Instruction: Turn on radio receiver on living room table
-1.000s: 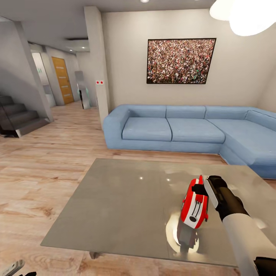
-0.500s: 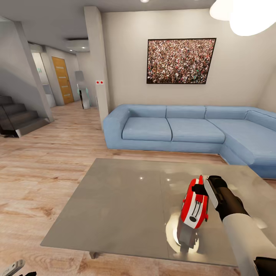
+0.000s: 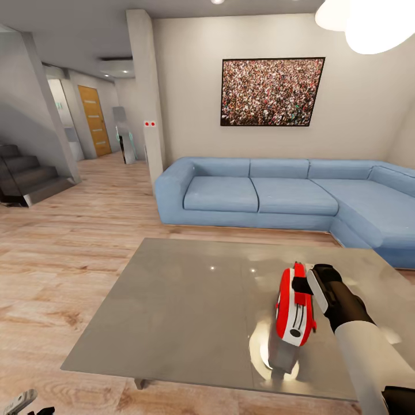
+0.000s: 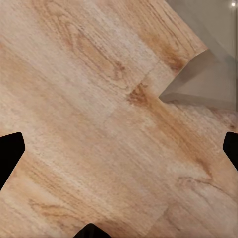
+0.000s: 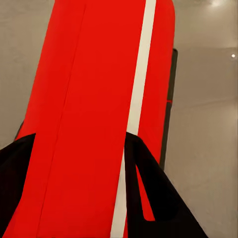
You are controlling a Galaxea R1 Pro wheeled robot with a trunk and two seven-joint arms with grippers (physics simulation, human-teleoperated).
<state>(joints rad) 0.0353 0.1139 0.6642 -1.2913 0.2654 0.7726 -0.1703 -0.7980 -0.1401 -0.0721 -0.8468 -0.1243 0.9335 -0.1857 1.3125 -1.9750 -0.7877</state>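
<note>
Radio (image 3: pixel 294 305): red box with a white band, standing on edge on the right part of the grey table (image 3: pixel 190 311), near its front edge, leaning slightly. Reflected in the glossy tabletop just below it. Right gripper (image 3: pixel 302 284): at the upper end of the radio, touching it; in the right wrist view, dark fingers (image 5: pixel 148 193) lying across the red casing (image 5: pixel 94 114) on both sides, clamped on it. Right arm reaching in from the lower right, white forearm, black wrist. Left gripper (image 3: pixel 26 400): low at the front left corner, well apart from the table; in the left wrist view, black fingertips (image 4: pixel 10 151) spread wide apart over the wood floor (image 4: pixel 99 124). Blue sofa (image 3: pixel 276 196) behind the table, against the wall; crowd picture (image 3: pixel 271 91) above it.
</note>
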